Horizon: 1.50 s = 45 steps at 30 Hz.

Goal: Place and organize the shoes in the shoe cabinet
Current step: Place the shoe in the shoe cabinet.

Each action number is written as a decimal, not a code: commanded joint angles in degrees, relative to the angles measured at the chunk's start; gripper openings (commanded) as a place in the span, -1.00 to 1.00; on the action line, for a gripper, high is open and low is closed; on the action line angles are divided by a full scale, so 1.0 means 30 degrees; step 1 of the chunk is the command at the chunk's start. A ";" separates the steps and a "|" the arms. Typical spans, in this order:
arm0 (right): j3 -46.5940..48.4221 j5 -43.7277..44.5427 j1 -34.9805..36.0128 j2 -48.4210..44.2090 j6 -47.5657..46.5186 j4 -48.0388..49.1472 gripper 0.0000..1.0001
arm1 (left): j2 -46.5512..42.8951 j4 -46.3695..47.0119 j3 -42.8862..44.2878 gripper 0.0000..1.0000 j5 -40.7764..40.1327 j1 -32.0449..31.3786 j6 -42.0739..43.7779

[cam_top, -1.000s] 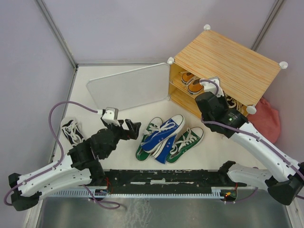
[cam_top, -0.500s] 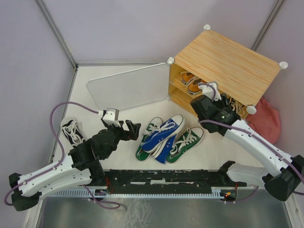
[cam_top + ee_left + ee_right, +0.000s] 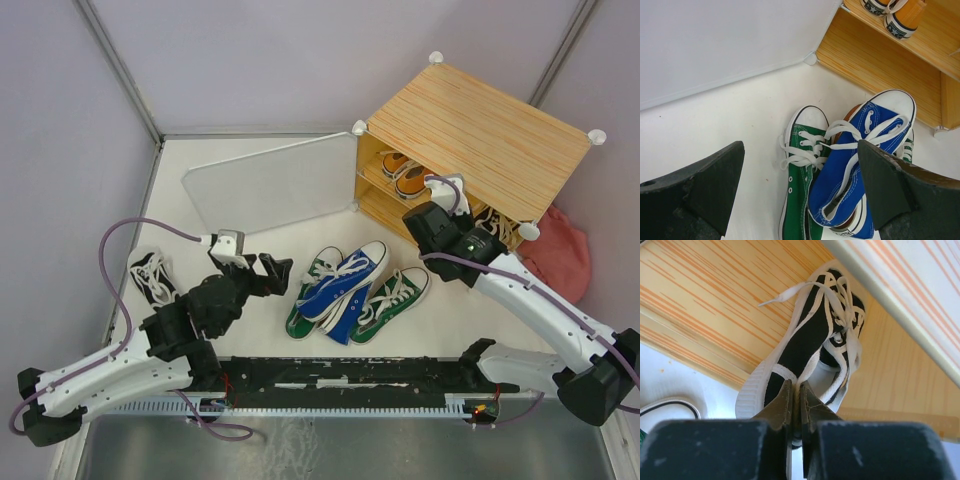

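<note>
The bamboo-grain shoe cabinet [image 3: 480, 120] stands open at the back right, with an orange pair [image 3: 403, 175] on its upper shelf. My right gripper [image 3: 455, 212] is at the upper shelf, shut on the heel of a black shoe [image 3: 810, 335] that lies inside on the wooden board [image 3: 715, 300]. Its fingers [image 3: 785, 400] pinch the heel rim. My left gripper [image 3: 272, 270] is open and empty, hovering left of the blue shoes [image 3: 345, 280] and green shoes [image 3: 395, 300] heaped on the table. In the left wrist view the blue shoe [image 3: 865, 165] lies across a green shoe [image 3: 802, 190].
A second black shoe [image 3: 150, 275] lies at the far left by the wall. The pale door panel [image 3: 270, 185] is swung open left of the cabinet. A pink cloth [image 3: 560, 250] lies right of the cabinet. Grey walls close in on three sides.
My right arm has sunk slightly at the upper shelf, still gripping the black shoe. My left gripper has edged slightly left.
</note>
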 commanded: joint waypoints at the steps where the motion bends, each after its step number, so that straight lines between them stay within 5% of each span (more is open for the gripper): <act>1: 0.0407 0.1772 -0.0202 -0.0213 -0.0190 -0.0271 -0.90 | -0.0263 0.0334 -0.0073 0.98 -0.0766 -0.0022 -0.0296; 11: 0.1053 0.2578 -0.0312 0.0427 -0.5969 0.4514 -0.94 | -0.0380 0.0334 -0.0063 0.98 -0.0863 -0.0024 -0.0250; 20: 0.0067 0.1238 -0.2868 0.1035 -0.8197 0.7307 -0.92 | -0.0478 0.0363 -0.0120 0.98 -0.0826 -0.0017 -0.0322; 34: -0.0095 -0.0767 -0.4402 0.2101 -0.6389 0.6000 -0.81 | -0.0548 0.0198 -0.0018 0.98 -0.0894 -0.0032 -0.0318; 38: 0.0886 -0.1473 -0.4388 0.2141 -0.3948 0.3533 -0.37 | -0.0597 0.0165 -0.0059 0.98 -0.1011 -0.0002 -0.0368; 45: 0.0817 -0.4947 -0.4052 0.0335 -0.3264 0.2936 0.00 | -0.0367 0.0253 -0.0027 0.98 -0.1125 -0.0016 -0.0515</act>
